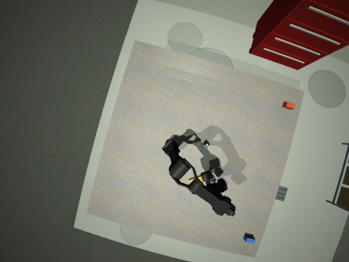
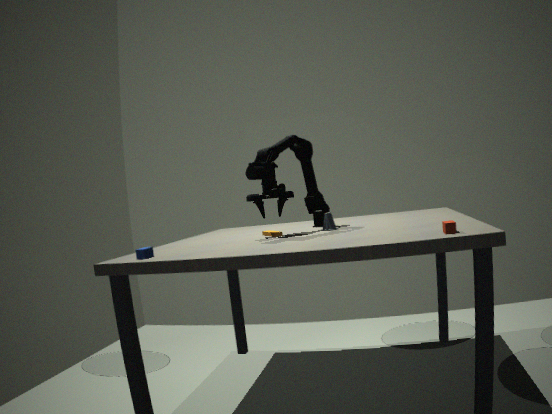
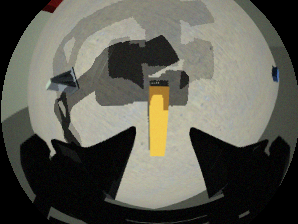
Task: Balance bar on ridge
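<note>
Wrist view is showing my tool (image 3: 158,152) hanging spread wide and empty above the yellow bar (image 3: 158,124), which is lying flat on the worktop (image 2: 400,227) at the frame's centre, running lengthwise between my fingers. I am judging that I should be descending straight, pinching the bar near its middle so it stays level when lifted. The grey ridge (image 3: 65,82) is sitting at left. A blue block is sitting at right.
</note>
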You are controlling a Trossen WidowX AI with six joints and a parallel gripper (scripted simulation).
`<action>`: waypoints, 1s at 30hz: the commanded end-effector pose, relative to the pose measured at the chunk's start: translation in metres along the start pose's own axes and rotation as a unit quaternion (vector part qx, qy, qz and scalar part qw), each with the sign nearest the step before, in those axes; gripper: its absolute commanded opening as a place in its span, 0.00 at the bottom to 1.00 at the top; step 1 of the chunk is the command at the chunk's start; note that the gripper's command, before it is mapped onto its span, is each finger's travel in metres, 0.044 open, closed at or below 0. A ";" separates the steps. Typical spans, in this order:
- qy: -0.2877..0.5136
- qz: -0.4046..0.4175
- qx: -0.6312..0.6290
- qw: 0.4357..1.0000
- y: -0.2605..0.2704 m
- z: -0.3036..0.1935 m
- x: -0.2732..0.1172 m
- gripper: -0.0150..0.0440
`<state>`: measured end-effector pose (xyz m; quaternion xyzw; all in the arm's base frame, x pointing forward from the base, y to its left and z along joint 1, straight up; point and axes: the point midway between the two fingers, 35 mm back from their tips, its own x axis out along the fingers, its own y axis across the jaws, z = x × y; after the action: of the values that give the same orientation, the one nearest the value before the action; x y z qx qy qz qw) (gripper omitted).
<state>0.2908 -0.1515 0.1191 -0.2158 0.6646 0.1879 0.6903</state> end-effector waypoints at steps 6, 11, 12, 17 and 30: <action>0.003 0.009 -0.004 1.000 0.003 -0.001 0.043 0.79; 0.003 0.009 -0.004 1.000 0.003 -0.001 0.043 0.79; 0.003 0.009 -0.004 1.000 0.003 -0.001 0.043 0.79; 0.003 0.009 -0.004 1.000 0.003 -0.001 0.050 0.79; 0.003 0.009 -0.004 1.000 0.003 -0.001 0.068 0.79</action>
<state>0.2919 -0.1521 0.0578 -0.2149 0.6660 0.1905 0.6885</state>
